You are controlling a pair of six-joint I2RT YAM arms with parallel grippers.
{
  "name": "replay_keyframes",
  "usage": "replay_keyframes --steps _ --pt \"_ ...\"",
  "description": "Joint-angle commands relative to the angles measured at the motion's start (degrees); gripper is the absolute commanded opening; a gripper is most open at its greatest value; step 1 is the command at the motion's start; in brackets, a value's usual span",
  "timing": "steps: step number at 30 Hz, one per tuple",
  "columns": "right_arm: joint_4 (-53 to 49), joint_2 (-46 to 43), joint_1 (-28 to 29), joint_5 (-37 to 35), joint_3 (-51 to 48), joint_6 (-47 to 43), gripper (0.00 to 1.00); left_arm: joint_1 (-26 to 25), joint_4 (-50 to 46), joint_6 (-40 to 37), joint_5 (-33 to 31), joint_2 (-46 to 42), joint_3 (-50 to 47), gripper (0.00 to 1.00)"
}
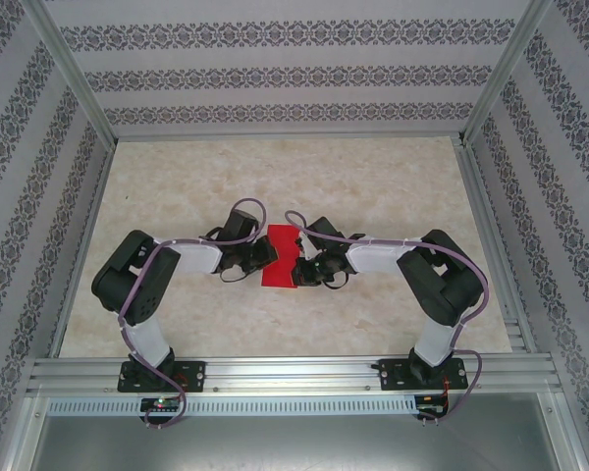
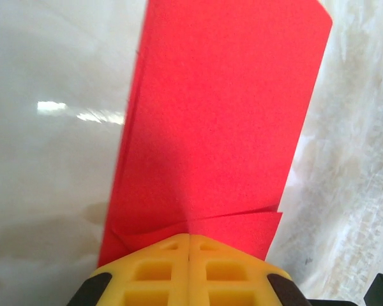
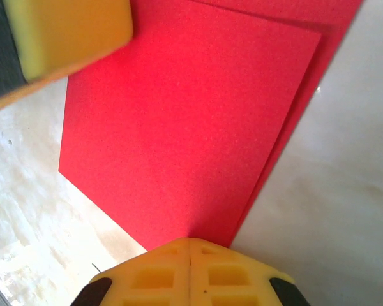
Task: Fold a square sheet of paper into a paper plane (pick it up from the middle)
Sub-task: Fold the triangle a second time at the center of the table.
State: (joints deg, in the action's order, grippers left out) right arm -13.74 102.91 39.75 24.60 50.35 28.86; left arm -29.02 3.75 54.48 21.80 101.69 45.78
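Paper, one: we see a single folded red sheet (image 1: 278, 257) lying flat at the middle of the worktop (image 1: 177, 196).
Arms, two: left arm (image 1: 142, 285) and right arm (image 1: 437, 285) flank it.
Left jaws: closed, tips meeting the sheet's edge.
Right jaws: closed likewise, at the opposite edge.

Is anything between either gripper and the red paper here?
Nothing visible. Both the left gripper and right gripper, jaws shut, meet the folded bright red sheet of paper directly on the pale marble-look table.
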Motion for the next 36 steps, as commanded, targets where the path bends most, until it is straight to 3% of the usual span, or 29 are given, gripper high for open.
replay_keyframes --steps 1,14,21,26,32,36 --pt "-13.2 8.3 0.4 -13.0 -5.7 0.2 0.01 3.9 -1.0 -2.5 -6.7 1.8 -0.3 0.0" --pt "-13.1 7.2 0.3 -12.6 -5.7 0.1 0.02 8.8 -3.8 -5.0 -8.7 1.8 0.0 0.0" --pt "-11.6 4.5 0.3 -8.2 -4.1 1.4 0.05 9.7 -5.6 -8.3 -5.6 -1.7 1.8 0.06" --pt "-10.7 -2.9 0.4 -5.5 1.9 4.6 0.16 9.6 -8.3 -8.5 -4.4 -8.8 0.6 0.21" --pt "-12.6 -10.4 -1.3 -9.4 9.7 6.0 0.44 7.2 -10.3 -6.3 -2.4 -15.6 -2.6 0.44" --pt "-13.5 -9.7 -3.0 -12.7 11.8 5.1 0.5 4.4 -10.2 -5.1 -1.7 -16.8 -3.7 0.47"
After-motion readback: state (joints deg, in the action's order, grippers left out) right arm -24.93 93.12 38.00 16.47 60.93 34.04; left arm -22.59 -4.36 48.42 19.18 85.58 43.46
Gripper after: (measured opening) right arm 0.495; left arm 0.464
